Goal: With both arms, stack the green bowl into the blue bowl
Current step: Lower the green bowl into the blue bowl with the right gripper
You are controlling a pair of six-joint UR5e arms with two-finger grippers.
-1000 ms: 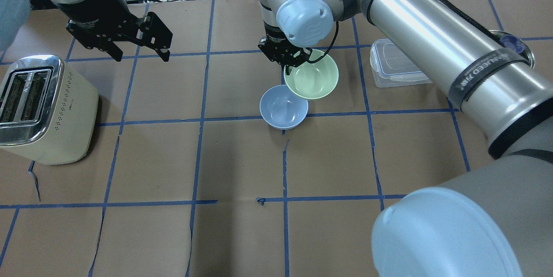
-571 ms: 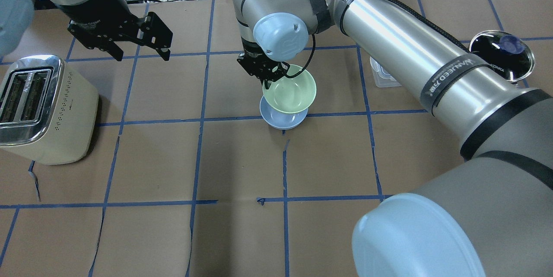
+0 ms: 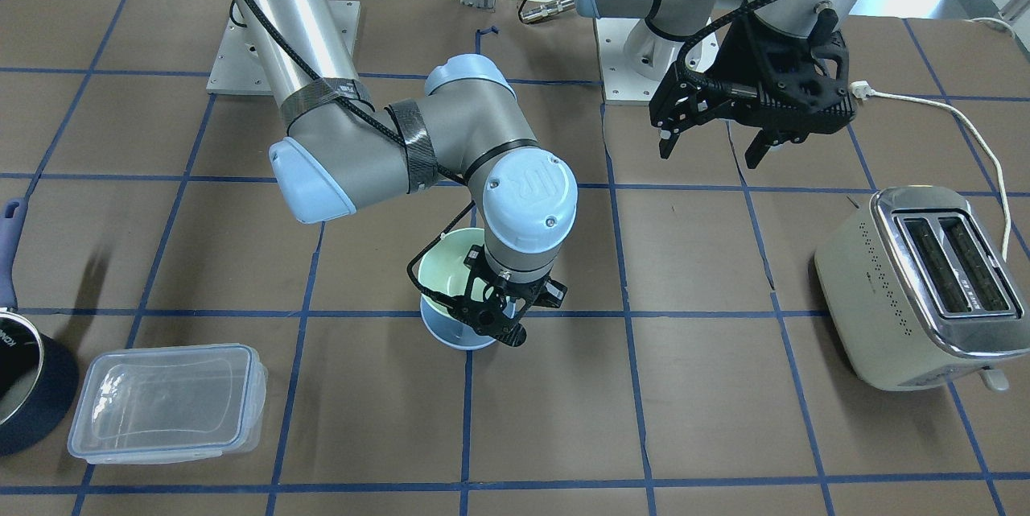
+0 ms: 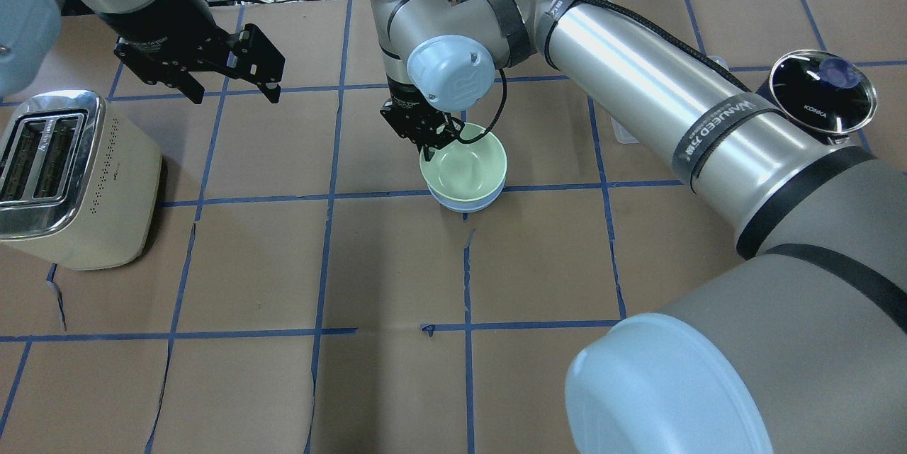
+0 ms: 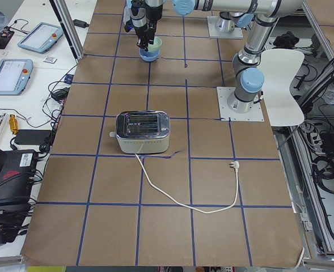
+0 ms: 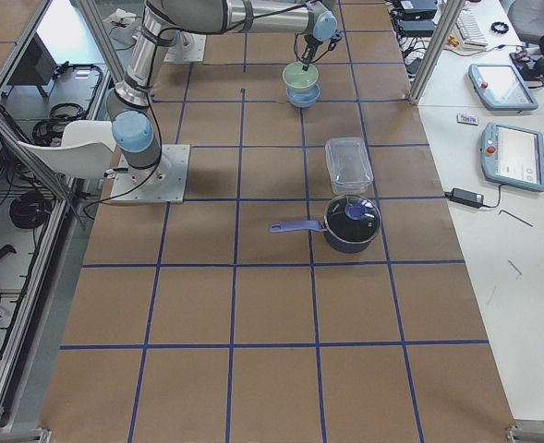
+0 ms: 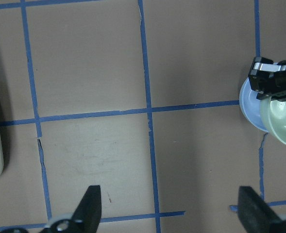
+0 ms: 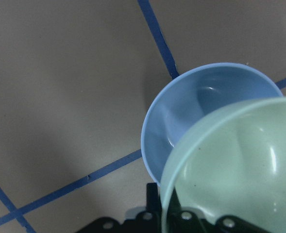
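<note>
Green bowl (image 4: 464, 169), in right gripper (image 4: 426, 150), has shifted over blue bowl (image 4: 464, 205).

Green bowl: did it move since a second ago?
Yes. In the overhead view the green bowl shifted left and toward the camera, from beside the blue bowl to directly over it.

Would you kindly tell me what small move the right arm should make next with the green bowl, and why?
Probably lower it a little further, straight down. The right pincer is shut on the rim of the green bowl, which hangs over the blue bowl. The right wrist view shows much of the blue interior exposed on one side, so the green bowl seems not yet seated.
</note>
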